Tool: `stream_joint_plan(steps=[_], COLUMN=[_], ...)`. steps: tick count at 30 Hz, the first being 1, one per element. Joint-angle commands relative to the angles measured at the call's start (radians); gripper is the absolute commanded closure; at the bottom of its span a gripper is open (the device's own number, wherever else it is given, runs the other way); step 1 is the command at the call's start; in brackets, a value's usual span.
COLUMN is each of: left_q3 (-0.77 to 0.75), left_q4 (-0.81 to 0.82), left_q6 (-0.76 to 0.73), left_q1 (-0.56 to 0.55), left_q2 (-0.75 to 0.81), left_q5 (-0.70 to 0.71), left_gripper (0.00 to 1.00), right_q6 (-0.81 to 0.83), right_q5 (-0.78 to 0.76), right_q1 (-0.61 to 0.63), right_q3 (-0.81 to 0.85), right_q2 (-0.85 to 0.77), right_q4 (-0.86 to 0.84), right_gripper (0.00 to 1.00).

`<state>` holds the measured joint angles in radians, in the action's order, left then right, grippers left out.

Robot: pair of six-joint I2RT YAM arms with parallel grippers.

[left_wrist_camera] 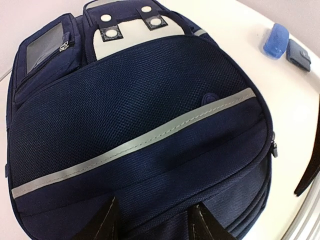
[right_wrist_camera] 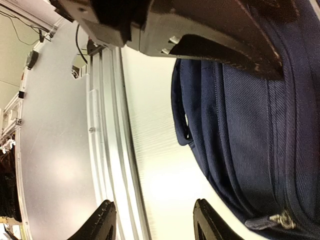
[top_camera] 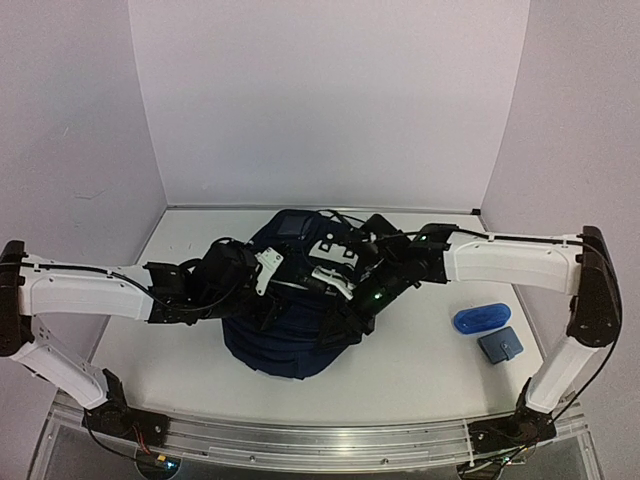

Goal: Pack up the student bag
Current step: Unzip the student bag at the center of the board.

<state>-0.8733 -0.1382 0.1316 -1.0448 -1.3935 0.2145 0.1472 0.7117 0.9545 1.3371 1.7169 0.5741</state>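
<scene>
The student bag lies flat in the middle of the table, navy with grey-white stripes and a white patch with dark-ringed snaps. In the left wrist view the bag fills the frame. My left gripper hovers over its lower seams, open, with flat fabric under the spread fingers. My right gripper is open beside the bag's edge, with only bare table between its fingers. A zipper pull shows just right of it. From above, both grippers are over the bag.
A translucent blue case and a small blue pouch lie on the table to the right of the bag, also seen as the case and pouch. The table's metal front rail runs close by the right gripper.
</scene>
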Motion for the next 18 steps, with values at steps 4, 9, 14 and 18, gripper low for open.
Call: stream_joint_plan(steps=[4, 9, 14, 18], left_q3=[-0.147, -0.197, -0.322, -0.387], left_q4=[-0.046, -0.009, -0.051, -0.083], left_q6=[0.152, 0.306, 0.436, 0.584], left_q1=[-0.150, -0.204, -0.276, -0.331], left_q2=[-0.012, -0.103, -0.246, -0.336], left_q5=[0.125, 0.148, 0.297, 0.395], left_gripper=[0.49, 0.48, 0.44, 0.45], right_q6=[-0.054, -0.098, -0.115, -0.139], right_q5=[0.087, -0.019, -0.037, 0.001], right_q1=[-0.174, -0.268, -0.286, -0.291], right_q3=[-0.021, -0.063, -0.080, -0.071], right_q2=[-0.178, -0.166, -0.123, -0.080], right_q4=[-0.005, -0.009, -0.019, -0.024], right_gripper=[0.45, 0.45, 0.44, 0.45])
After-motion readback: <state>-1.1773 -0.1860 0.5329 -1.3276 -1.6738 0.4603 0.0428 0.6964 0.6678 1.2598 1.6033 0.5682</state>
